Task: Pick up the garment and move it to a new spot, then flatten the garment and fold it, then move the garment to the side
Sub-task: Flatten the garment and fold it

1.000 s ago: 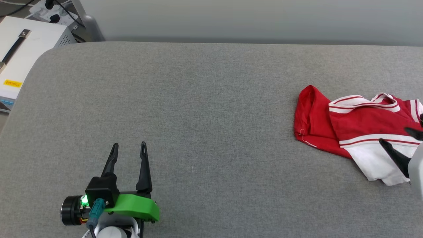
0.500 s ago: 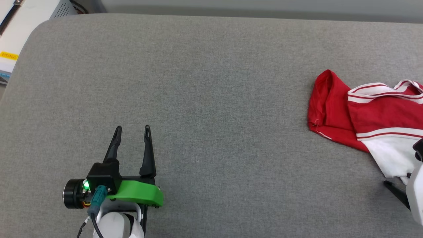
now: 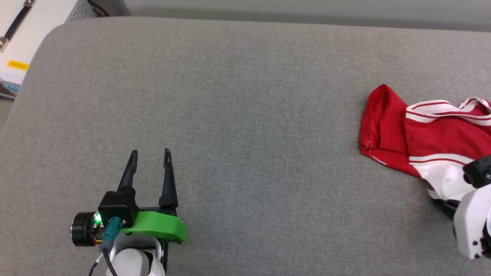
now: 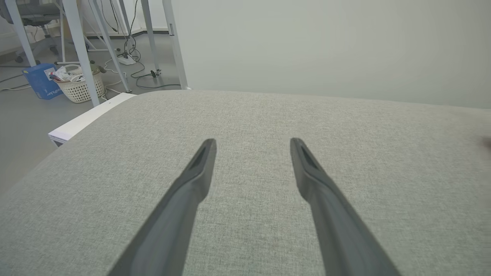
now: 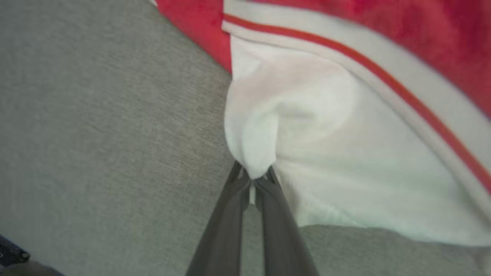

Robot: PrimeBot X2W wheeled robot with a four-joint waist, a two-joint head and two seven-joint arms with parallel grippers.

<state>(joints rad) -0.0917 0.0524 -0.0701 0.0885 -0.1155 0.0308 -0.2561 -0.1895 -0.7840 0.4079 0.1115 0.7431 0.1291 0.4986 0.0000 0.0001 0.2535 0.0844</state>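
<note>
Describer: Closing was the change. The right gripper (image 5: pixel 251 179), whose fingers stood spread over the garment a second earlier, had pinched shut on a fold of its white sleeve (image 5: pixel 307 126). The head camera had also shifted, so the whole scene sat differently in that view.

Listener: Where did the garment lie?

Describer: The garment (image 3: pixel 425 134), a red jersey with striped trim, lay crumpled at the right edge of the grey padded table (image 3: pixel 245 96). Its long axis ran roughly left to right, and the picture's edge cut part of it off. It stretched ahead of the right gripper's fingertips, away from the robot. The left gripper (image 3: pixel 149 154) hovered near the front edge toward the left, jaws apart and empty, well apart from the cloth. The right arm was much the nearer.

Listener: Did the views differ?

Describer: Yes. The right wrist view showed the pinch itself, with cloth bunched between the tips. The head view partly hid those fingers behind the pale wrist. The left wrist view showed bare table between the spread fingers.
</note>
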